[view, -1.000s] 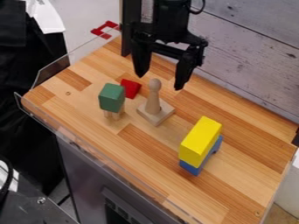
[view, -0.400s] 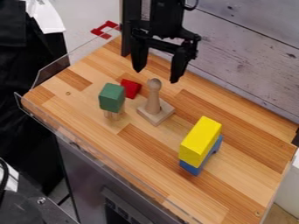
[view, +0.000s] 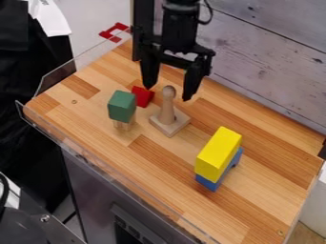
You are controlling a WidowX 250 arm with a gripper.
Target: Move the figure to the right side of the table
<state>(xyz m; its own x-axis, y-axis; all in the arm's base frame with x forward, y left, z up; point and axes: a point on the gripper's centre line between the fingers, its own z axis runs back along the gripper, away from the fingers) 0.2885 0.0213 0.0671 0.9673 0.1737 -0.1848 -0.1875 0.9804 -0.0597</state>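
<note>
Since the frame before, the hand (view: 168, 93) has moved lower in the view, toward the wooden peg figure (view: 167, 113); the blocks have kept their positions. Hand state: released, fingers spread, one on each side of the figure's round head as seen from the camera. Clearance between fingertips and head cannot be read from this angle. Figure position: upright on its square base (view: 170, 128), on the far half of the desk (view: 261, 195), view-left of centre.

Arm (view: 180, 28): cut off by the top edge. Red block (view: 142, 96): just beside the view-left fingertip, which overlaps its upper edge in the view; contact cannot be determined. Its near view-left side is partly hidden by the green block (view: 121, 106). Green block: sits on a pale wooden piece (view: 124, 125), whose upper part is concealed.

Yellow block (view: 218, 152): rests on a blue block (view: 208, 184), largely covered by it. This stack stands between the figure and the lower-right end of the desk, obstructing the direct line.

Periphery: a clear panel (view: 60, 78) borders the view-left edge; a black post (view: 144, 28) stands at the far corner, near a red bracket (view: 114, 32); a plank wall (view: 274, 62) runs behind.
</note>
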